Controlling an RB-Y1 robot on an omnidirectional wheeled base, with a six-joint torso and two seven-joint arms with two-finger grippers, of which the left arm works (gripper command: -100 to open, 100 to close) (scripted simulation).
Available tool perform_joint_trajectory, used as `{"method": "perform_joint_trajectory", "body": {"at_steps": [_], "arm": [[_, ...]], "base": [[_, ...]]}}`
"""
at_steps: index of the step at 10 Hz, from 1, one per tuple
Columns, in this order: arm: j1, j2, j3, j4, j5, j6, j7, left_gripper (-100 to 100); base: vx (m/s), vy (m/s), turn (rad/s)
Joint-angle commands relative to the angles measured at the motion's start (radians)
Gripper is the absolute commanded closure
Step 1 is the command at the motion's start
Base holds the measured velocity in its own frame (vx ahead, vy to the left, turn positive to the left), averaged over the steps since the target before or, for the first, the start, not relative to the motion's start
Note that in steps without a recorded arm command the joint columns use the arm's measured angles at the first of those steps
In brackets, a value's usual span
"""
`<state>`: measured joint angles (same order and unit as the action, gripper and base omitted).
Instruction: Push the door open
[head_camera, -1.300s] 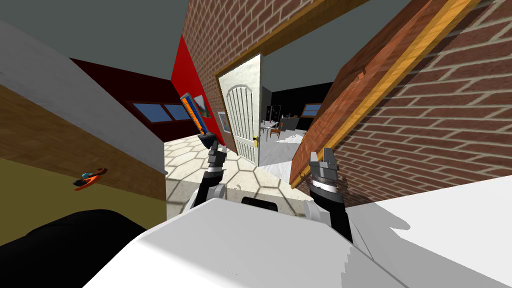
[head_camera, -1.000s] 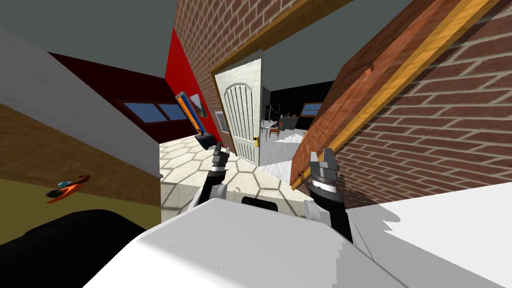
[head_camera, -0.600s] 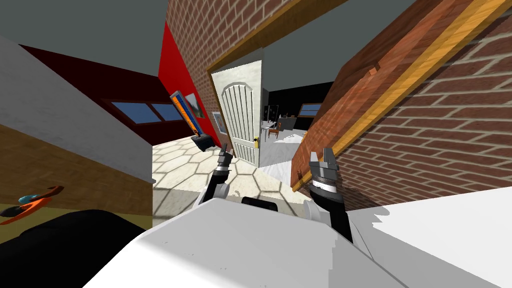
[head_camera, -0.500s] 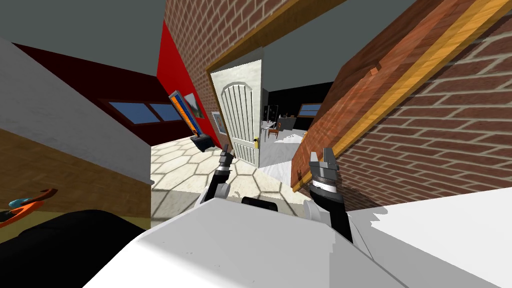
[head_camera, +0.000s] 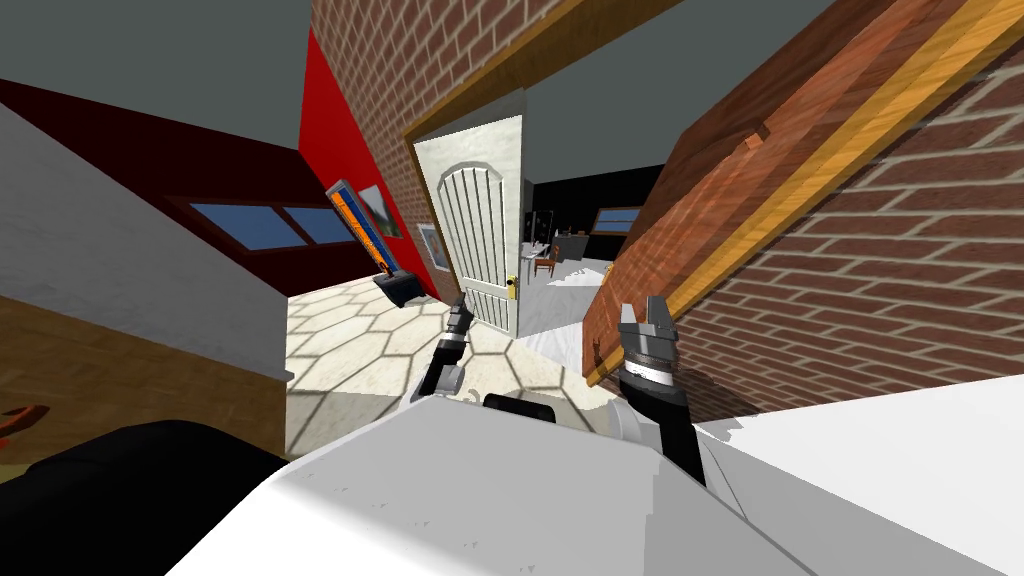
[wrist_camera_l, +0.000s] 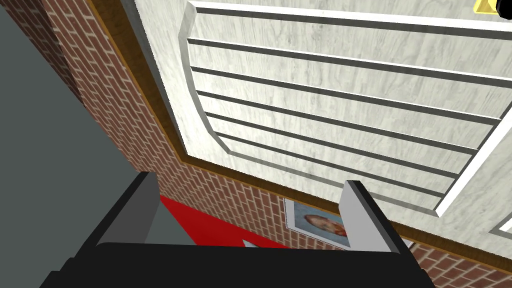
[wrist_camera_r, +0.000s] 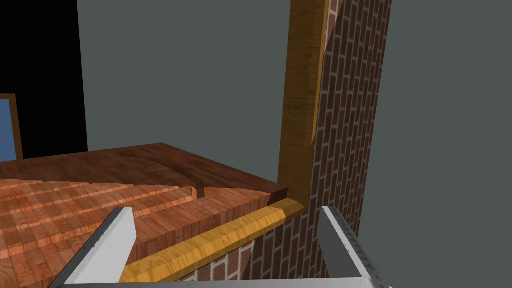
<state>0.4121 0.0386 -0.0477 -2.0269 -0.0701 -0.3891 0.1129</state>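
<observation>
Since we push rather than grasp, left gripper (head_camera: 459, 308): jaws apart, aimed at twelve o'clock.
Door (head_camera: 480, 240): white, ajar, twelve o'clock; probably untouched.
Right gripper (head_camera: 641, 312): jaws apart, idle at two o'clock.

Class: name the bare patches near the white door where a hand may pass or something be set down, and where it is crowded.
Free: the hexagon-tiled floor between the left wall and the white door; the pale floor between that door's handle edge and the brown door. Crowded: the right gripper beside the brown door's edge; table and chairs beyond.
</observation>
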Motion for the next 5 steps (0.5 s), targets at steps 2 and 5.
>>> {"method": "perform_joint_trajectory", "body": {"at_steps": [2,5], "arm": [[-0.035,0.011,-0.018,0.067,0.002,0.016,0.001,-100],[-0.076,0.024,-0.039,0.151,0.005,0.031,0.004,-100]], "base": [[0.089,0.073,-0.076],[0.096,0.087,-0.084]]}}
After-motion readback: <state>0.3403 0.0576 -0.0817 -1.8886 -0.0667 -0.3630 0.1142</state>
